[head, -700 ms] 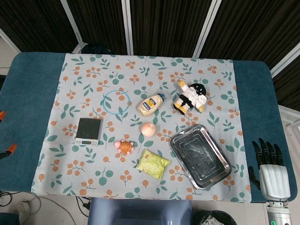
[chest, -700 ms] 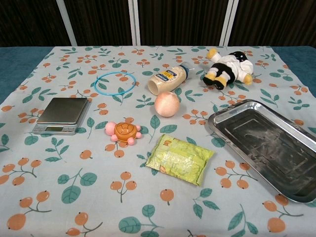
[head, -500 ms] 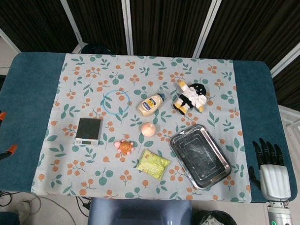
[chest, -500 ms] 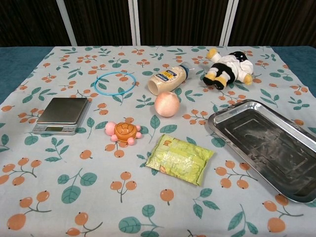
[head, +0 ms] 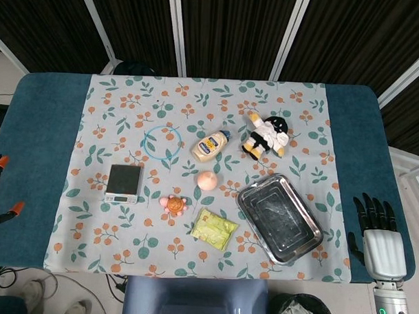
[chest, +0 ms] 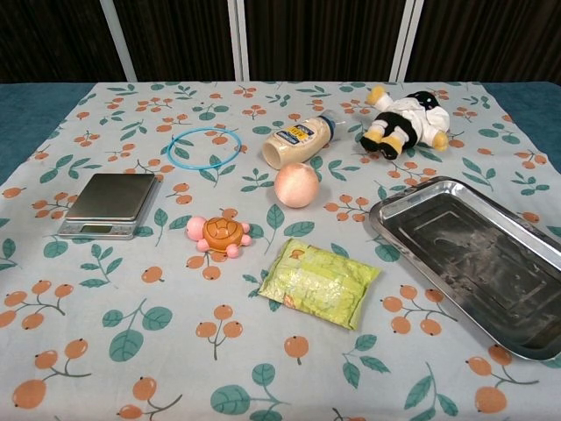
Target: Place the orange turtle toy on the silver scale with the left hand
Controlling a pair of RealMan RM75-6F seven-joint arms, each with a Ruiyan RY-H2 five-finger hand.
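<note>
The orange turtle toy (chest: 220, 235) sits mid-table toward the front edge, just right of the silver scale (chest: 110, 203). My left hand is open and empty at the left edge of the head view; my right hand (head: 380, 240) rests empty, fingers apart. I should grasp the shell from above.

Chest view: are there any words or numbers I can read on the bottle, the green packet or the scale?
Mayonnaise bottle: a blue and yellow label with print, too blurred to read.
Green snack packet: faint markings, too small to read.
Silver scale: a display strip on its front edge, no digits legible.
Nothing can be quoted in either view.
</note>
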